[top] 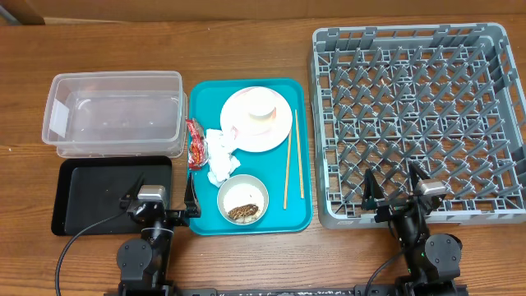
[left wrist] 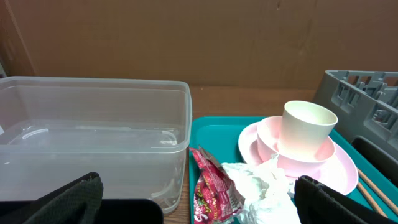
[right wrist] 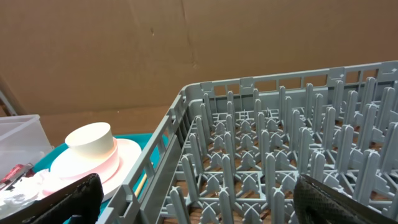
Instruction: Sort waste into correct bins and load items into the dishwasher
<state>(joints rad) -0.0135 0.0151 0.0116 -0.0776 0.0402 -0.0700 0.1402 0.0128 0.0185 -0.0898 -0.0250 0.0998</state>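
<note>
A teal tray (top: pixel 278 220) lies flat on the table (top: pixel 263 267), a little left of centre, its long sides running from the near edge towards the back. It is rectangular, with rounded corners and a low raised rim. The table is brown wood, its grain running left to right. Behind it stands plain brown cardboard (left wrist: pixel 186 37), creased in places, closing off the far side.
</note>
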